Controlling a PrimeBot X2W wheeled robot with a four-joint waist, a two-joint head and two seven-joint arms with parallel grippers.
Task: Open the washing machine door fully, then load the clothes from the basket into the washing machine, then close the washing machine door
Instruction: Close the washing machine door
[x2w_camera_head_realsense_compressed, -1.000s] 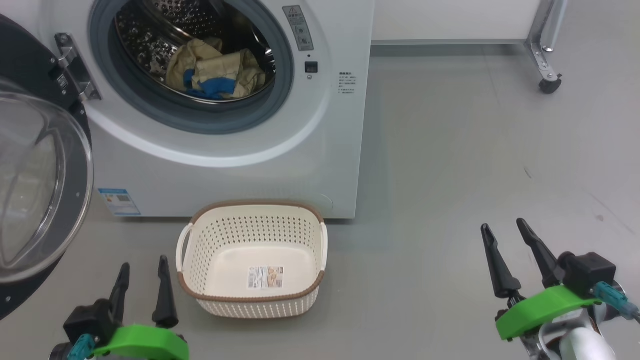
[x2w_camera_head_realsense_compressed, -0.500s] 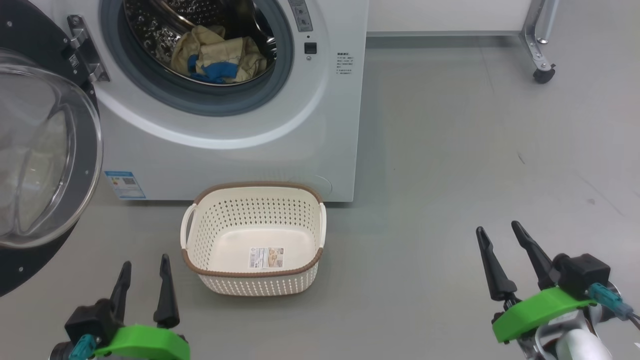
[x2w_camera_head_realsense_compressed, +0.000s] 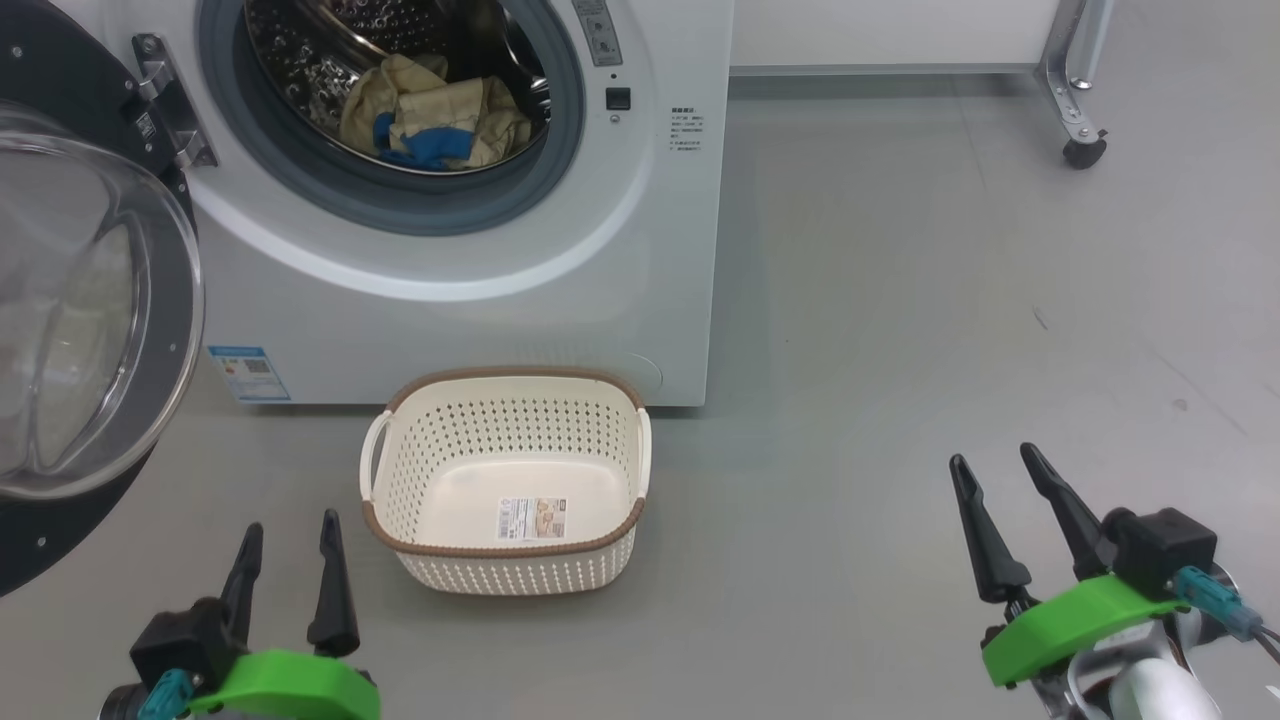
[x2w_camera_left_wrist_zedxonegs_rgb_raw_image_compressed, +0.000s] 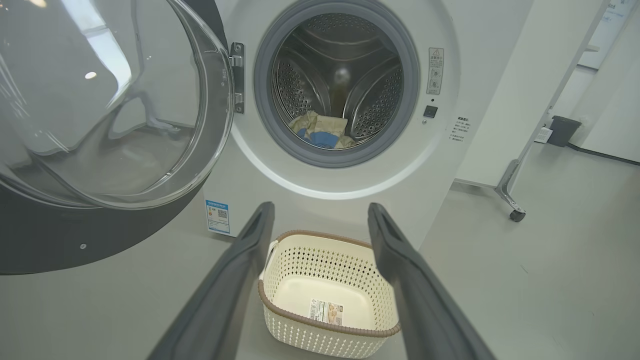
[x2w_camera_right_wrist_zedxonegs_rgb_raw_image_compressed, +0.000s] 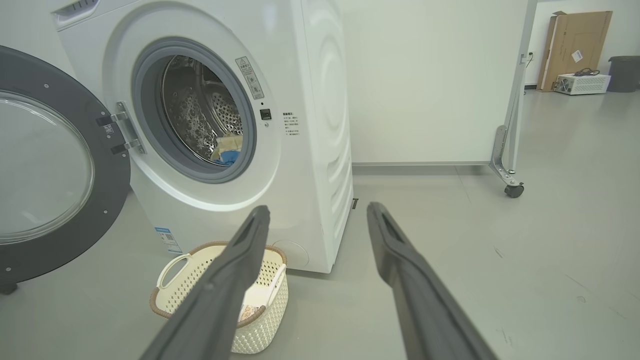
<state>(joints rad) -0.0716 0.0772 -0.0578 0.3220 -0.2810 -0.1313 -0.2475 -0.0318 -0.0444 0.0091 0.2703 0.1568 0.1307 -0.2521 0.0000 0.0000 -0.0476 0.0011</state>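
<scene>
Left gripper (x2w_camera_head_realsense_compressed: 288, 528) low at the near left, two dark fingers spread apart, nothing between them. Right gripper (x2w_camera_head_realsense_compressed: 992, 458) over on the near right, fingers spread just as wide and gripping nothing, hovering above bare grey floor (x2w_camera_head_realsense_compressed: 900, 350). Both sit well back from the work.

Just ahead and to the right of the left gripper stands the basket (x2w_camera_head_realsense_compressed: 515, 572), upright on the floor, its cream bottom bare apart from a label sticker (x2w_camera_head_realsense_compressed: 532, 519). In the left wrist view the basket sits framed between that gripper's own fingers (x2w_camera_left_wrist_zedxonegs_rgb_raw_image_compressed: 235, 280).

Right behind the basket is the washing machine (x2w_camera_head_realsense_compressed: 560, 280), with a blue label sticker (x2w_camera_head_realsense_compressed: 246, 372) low on its front. The washing machine door (x2w_camera_head_realsense_compressed: 80, 320) is swung wide open to the left on its metal hinge (x2w_camera_head_realsense_compressed: 170, 100), glass bowl bulging toward the camera. Inside the steel drum lie the clothes (x2w_camera_head_realsense_compressed: 440, 110), a crumpled pale yellow heap with a bright blue cloth (x2w_camera_head_realsense_compressed: 430, 150) tucked at the front. Far off to the right, a castor (x2w_camera_head_realsense_compressed: 1080, 152) on a metal leg.
</scene>
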